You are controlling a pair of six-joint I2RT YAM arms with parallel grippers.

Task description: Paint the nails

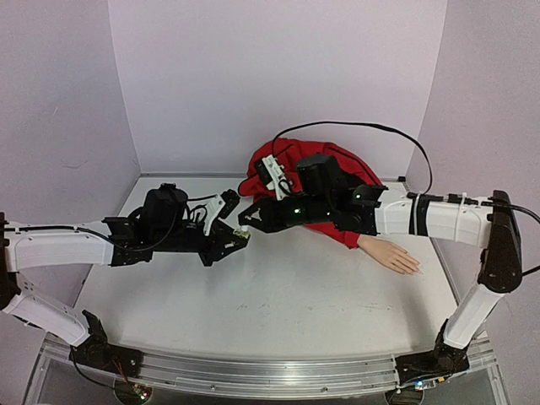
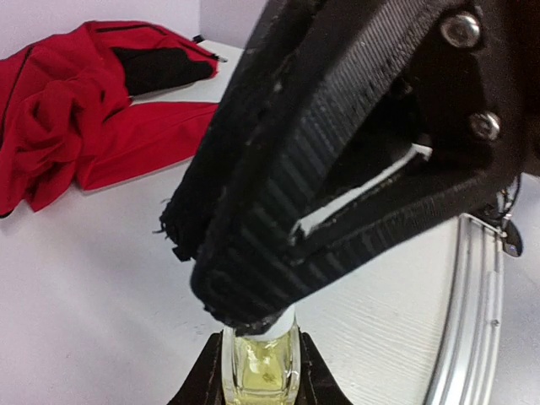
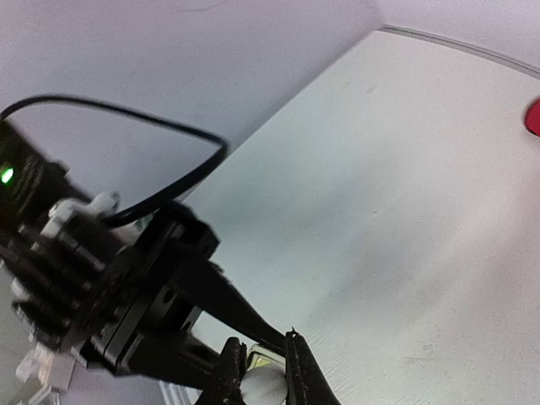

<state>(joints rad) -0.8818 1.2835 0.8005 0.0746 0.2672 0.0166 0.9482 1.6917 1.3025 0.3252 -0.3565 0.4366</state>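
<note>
- The left claw (image 1: 240, 240) is clamped on the sides of a small clear yellowish bottle (image 2: 260, 375).
- The right claw (image 1: 247, 219) pinches the bottle's white cap (image 3: 261, 388) from above.
- The nails (image 1: 413, 268) tip the mannequin hand (image 1: 388, 251), which lies on the bench (image 1: 278, 304) well to the right of both claws.

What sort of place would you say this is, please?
Probably a robotics lab test cell: a white table boxed in by plain lilac walls, left arm and right arm mounted on a metal rail, and a mannequin hand in a red jacket.
</note>
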